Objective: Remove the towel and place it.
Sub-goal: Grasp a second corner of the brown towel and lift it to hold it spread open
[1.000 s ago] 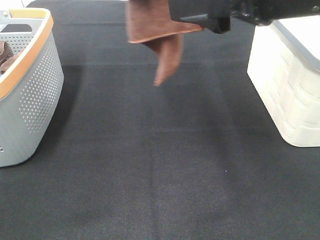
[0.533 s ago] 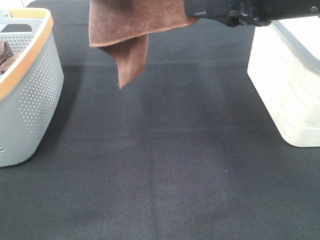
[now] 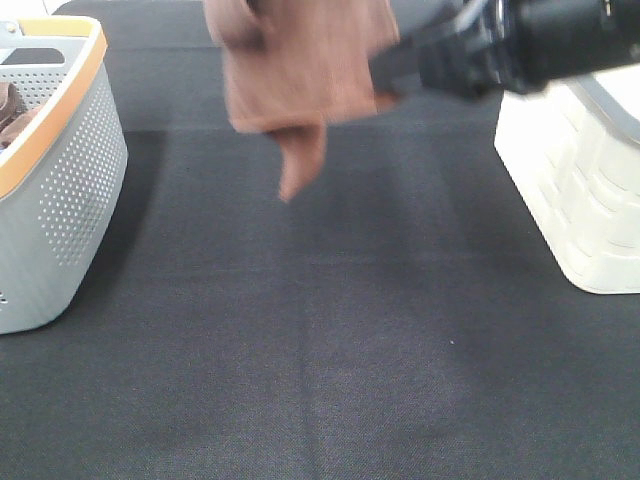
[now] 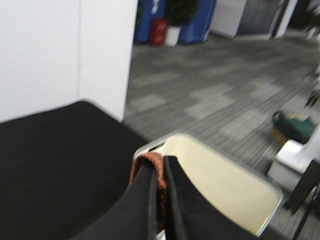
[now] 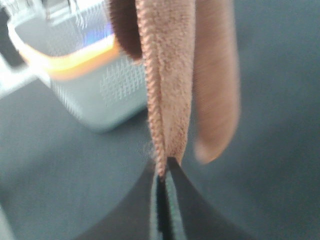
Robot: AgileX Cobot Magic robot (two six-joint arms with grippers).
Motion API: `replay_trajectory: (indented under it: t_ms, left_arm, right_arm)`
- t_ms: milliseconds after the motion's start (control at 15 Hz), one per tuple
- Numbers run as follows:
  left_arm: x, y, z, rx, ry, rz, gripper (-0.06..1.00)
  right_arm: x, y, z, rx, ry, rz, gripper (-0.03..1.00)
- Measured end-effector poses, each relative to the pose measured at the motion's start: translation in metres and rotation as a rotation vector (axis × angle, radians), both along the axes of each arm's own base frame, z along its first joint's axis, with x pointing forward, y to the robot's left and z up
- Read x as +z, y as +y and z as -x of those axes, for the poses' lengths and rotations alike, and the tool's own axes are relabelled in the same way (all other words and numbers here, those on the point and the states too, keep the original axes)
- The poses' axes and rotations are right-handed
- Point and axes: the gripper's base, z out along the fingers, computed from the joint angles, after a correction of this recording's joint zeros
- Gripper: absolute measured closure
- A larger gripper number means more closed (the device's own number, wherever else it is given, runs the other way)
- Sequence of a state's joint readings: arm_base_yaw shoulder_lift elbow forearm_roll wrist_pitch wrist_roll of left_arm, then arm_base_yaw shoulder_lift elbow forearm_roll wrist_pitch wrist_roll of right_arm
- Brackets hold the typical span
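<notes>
Note right fingers pinched fully shut on the stitched hem of the towel, and left fingers equally shut on another edge. Find it hanging clear above the far middle of the desk, between grey basket and white bin. Draw both held edges apart, lower evenly, then release. No legible writing anywhere.

Reddish-brown, fuzzy towel with a stitched edge. Hangs up in the air over the far edge of the table, near the middle. Bunched and folded, with one pointy corner drooping down. Looks blurry.
</notes>
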State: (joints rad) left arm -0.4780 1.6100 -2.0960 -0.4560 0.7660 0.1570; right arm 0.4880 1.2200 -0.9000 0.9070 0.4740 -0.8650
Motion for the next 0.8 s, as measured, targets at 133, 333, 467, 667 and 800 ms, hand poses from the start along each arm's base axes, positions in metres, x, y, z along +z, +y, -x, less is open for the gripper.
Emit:
replay_trajectory:
  t_ms: [133,333,467,667,800]
  left_arm:
    - [-0.027,0.002,-0.011,0.062,0.142,-0.176,0.94]
    - [-0.063,-0.002,-0.026,0.06,0.32,-0.346,0.94]
    - [-0.078,-0.003,-0.03,0.052,0.402,-0.426,0.94]
    - [-0.088,-0.002,-0.038,0.085,0.414,-0.483,0.94]
    - [-0.098,-0.002,-0.048,0.12,0.423,-0.527,0.94]
  right_arm:
    - [-0.001,-0.004,0.0,-0.013,0.082,0.095,0.97]
    - [0.008,-0.012,-0.006,-0.104,0.216,0.248,0.97]
    - [0.019,-0.018,-0.014,-0.22,0.252,0.313,0.97]
    - [0.034,-0.029,-0.027,-0.367,0.189,0.379,0.97]
    - [0.043,-0.032,-0.039,-0.424,0.12,0.421,0.97]
